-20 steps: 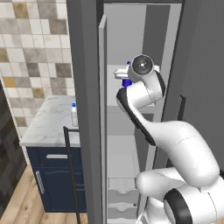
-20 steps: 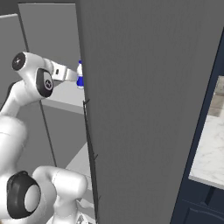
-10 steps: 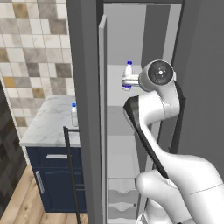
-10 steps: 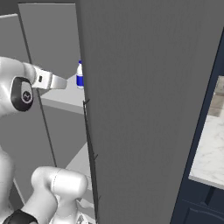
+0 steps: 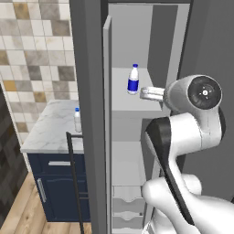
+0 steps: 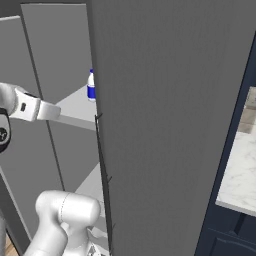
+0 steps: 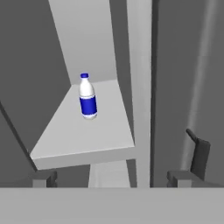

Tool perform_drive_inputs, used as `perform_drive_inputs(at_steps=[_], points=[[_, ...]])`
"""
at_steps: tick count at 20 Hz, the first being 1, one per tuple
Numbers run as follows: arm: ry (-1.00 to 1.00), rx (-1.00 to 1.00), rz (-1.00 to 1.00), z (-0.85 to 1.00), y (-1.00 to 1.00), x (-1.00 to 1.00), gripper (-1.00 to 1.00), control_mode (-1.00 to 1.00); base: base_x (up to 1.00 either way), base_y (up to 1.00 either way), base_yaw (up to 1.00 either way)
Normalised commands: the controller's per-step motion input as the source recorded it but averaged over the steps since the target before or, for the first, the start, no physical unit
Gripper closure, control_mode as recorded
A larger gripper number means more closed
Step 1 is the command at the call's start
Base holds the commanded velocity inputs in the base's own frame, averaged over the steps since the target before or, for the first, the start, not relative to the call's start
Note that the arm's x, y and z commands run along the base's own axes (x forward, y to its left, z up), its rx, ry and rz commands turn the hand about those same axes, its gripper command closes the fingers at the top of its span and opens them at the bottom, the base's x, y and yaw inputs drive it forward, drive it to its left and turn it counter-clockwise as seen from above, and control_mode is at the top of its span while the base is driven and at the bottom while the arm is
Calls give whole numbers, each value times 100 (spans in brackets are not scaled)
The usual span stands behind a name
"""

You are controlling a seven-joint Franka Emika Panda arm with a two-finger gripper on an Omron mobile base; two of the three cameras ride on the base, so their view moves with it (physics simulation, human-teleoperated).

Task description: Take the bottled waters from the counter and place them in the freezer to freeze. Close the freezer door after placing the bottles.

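Much of the freezer (image 5: pixel 137 36) is screened: in the right base view the freezer door (image 6: pixel 165 125), swung open, stands in front of the interior, leaving a sliver of the labelled bottle (image 6: pixel 91 86) showing at its edge. In the left base view the robot's own arm covers the lower right of the freezer, and the white drawers (image 5: pixel 124 205) at the bottom are partly cut off behind it. The plain whitish bottle (image 5: pixel 77 119) is small and right beside the dark edge of the freezer; its details are hard to make out.

Inside the freezer, the labelled bottle (image 5: pixel 133 79) stands upright on a light grey shelf (image 5: pixel 137 103), around the shelf's middle. In the hand view the same bottle (image 7: pixel 88 96) stands alone on the shelf (image 7: pixel 78 135), cap up, touching nothing else.

The plain whitish bottle stands upright on the marble table (image 5: pixel 50 132), just beside the freezer's left side, above the navy cabinet (image 5: pixel 59 187).

The fingers (image 7: pixel 114 177) are spread wide and hold nothing; the tips of both fingers show at the bottom of the hand view. The gripper (image 5: pixel 147 93) sits near the shelf's front edge, apart from the labelled bottle.
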Motion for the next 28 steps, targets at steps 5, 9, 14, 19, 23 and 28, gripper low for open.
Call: perform_drive_inputs(at_steps=[5, 9, 14, 19, 23, 28], points=[[4, 7, 2, 20, -18, -100, -100, -100, 0, 0, 0], [4, 7, 3, 12, -22, -100, -100, -100, 0, 0, 0], [5, 3, 3, 3, -16, -84, -100, -100, 0, 0, 0], [19, 0, 4, 0, -21, -17, -100, -100, 0, 0, 0], [27, -4, 7, -6, -22, 4, -100, -100, 0, 0, 0], [12, 0, 8, -26, -25, -2, -100, -100, 0, 0, 0]])
